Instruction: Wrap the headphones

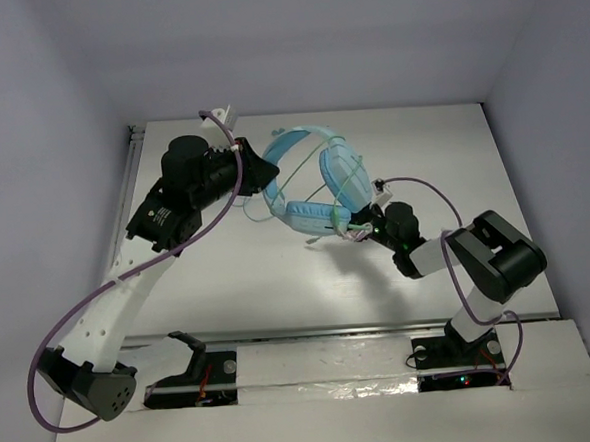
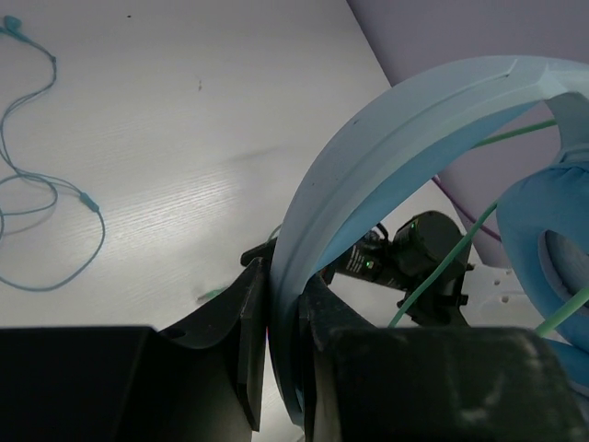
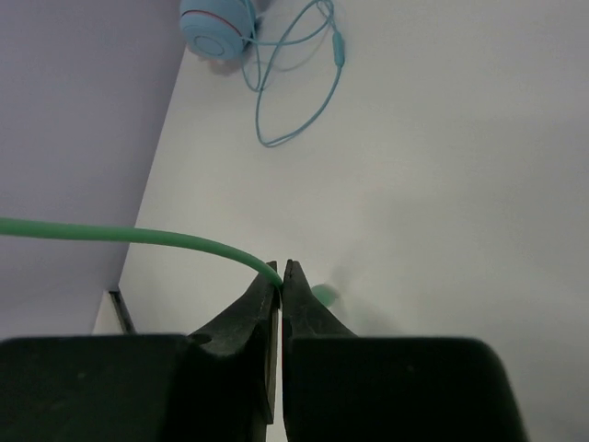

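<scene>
The large light-blue headphones (image 1: 320,217) hang lifted above the table's far middle. My left gripper (image 1: 262,175) is shut on their blue headband (image 2: 386,147), which passes between my fingers in the left wrist view (image 2: 281,313). One padded cup (image 2: 543,239) hangs at the right of that view. The thin green cable (image 1: 338,190) runs across the cups. My right gripper (image 1: 361,229) is just right of the lower cup. It is shut on the green cable (image 3: 138,235), pinched at the fingertips (image 3: 281,269). A blurred green cable end (image 3: 322,295) shows past the tips.
Thin teal wired earbuds (image 2: 46,184) lie loose on the white table (image 1: 279,282); they also show in the right wrist view (image 3: 294,83). A small round blue bud of these earbuds sits by the purple wall. Purple walls close in the table.
</scene>
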`<act>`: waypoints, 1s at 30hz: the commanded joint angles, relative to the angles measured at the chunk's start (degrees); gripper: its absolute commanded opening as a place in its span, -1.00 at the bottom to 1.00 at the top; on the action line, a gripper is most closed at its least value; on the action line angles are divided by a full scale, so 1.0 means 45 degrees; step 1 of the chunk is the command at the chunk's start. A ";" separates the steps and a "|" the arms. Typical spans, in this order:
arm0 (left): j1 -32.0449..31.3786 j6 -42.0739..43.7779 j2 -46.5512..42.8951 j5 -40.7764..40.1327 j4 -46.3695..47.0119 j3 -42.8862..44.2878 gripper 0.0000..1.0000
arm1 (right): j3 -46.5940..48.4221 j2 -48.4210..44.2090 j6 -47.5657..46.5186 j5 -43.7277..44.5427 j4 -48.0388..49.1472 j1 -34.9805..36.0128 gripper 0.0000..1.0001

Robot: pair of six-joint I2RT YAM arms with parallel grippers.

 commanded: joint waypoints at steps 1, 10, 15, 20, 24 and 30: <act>0.0051 -0.1674 -0.0053 -0.0251 0.2411 -0.0094 -1.00 | 0.0203 0.0077 0.0053 0.0673 0.0591 0.0873 -1.00; 0.0051 -0.4058 0.0200 -0.4312 0.5673 -0.2223 -1.00 | 0.0634 -0.0646 0.0716 0.3873 -0.0855 0.5028 -1.00; 0.0051 -0.4625 0.0884 -0.5817 0.6357 -0.2438 -1.00 | 0.0224 -0.1427 0.0990 0.5497 -0.0915 0.6693 -1.00; 0.0051 -0.4606 0.1274 -0.6794 0.6574 -0.2478 -1.00 | -0.0089 -0.2149 0.1049 0.6377 -0.0776 0.7787 -1.00; 0.0051 -0.4587 0.1547 -0.7459 0.6866 -0.2809 -1.00 | 0.0340 -0.2229 0.1088 0.6047 -0.1070 0.8374 -1.00; -0.0086 -0.4314 0.1335 -0.8239 0.7295 -0.4389 -1.00 | 0.1140 -0.3281 0.1088 0.5421 -0.1305 0.8687 -1.00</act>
